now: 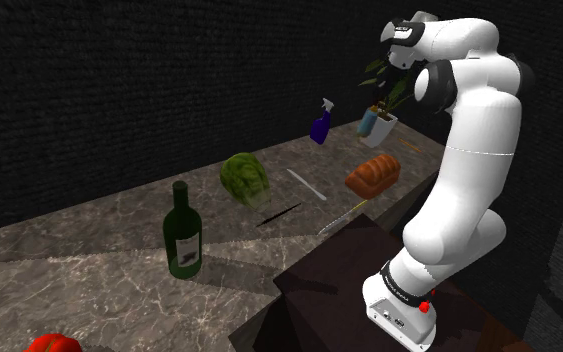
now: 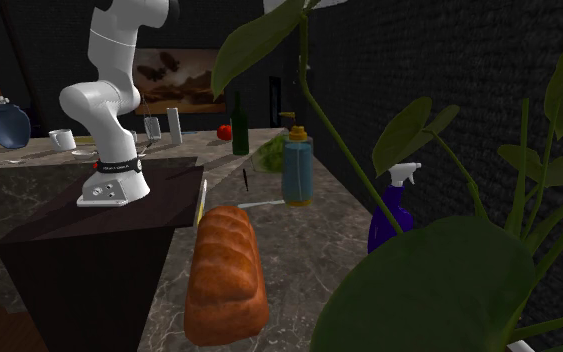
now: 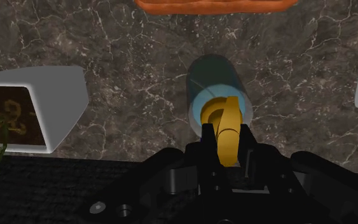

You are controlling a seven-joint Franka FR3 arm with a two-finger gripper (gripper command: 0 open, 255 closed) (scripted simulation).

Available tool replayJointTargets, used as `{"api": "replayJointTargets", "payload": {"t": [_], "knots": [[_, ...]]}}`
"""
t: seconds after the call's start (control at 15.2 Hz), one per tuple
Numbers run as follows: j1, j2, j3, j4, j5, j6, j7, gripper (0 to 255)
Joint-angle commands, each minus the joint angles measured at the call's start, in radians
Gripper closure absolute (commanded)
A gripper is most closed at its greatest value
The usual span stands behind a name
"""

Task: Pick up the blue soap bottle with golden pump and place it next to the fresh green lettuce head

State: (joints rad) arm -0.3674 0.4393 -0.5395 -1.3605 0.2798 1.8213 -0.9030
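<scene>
Gripper [image 3: 227,145] on soap bottle's [image 3: 217,79] pump [image 3: 227,121], counter [image 3: 139,63] end. Jaws pinching, bottle lifted. Keep hold, clear plant pot [image 3: 60,105].

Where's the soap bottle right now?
The soap bottle hangs from the gripper above the counter at the shoulder view's upper right, just left of the white planter, with the spray bottle further left.

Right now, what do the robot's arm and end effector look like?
The arm is glossy white with rounded segments and dark joints. A black band with small white lettering rings its base, beside a red mark. The end effector is all black with two fingers.
</scene>
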Motion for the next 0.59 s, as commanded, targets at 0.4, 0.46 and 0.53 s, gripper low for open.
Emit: {"api": "replayJointTargets", "payload": {"t": [0.4, 0.46, 0.53], "knots": [[-0.022, 0.011, -0.002, 0.127, 0.001, -0.114, 0.011, 255], [-0.026, 0.014, -0.002, 0.146, 0.003, -0.13, 0.012, 255], [-0.03, 0.018, -0.002, 0.165, 0.004, -0.145, 0.013, 255]]}}
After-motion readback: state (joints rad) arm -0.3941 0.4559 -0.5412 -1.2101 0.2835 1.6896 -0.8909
